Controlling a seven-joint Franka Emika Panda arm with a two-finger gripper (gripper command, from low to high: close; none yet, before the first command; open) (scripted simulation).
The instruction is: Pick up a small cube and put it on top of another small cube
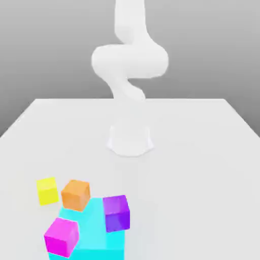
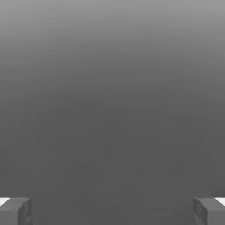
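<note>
Several small cubes sit near the front of the white table [image 1: 203, 152] in the exterior view: a yellow cube [image 1: 47, 190], an orange cube [image 1: 76, 194], a purple cube [image 1: 117, 213] and a magenta cube [image 1: 61, 236]. They crowd around a larger cyan block [image 1: 99, 238]. The white arm [image 1: 129, 61] rises from its base [image 1: 130, 139] at the table's far middle. In the hand view my gripper [image 2: 112, 211] is open, its two grey fingertips [image 2: 15, 211] far apart with nothing between them, facing plain grey background.
The purple and magenta cubes overlap the cyan block's outline, and the orange cube touches its far corner. The table's edges run along the exterior view's left and right.
</note>
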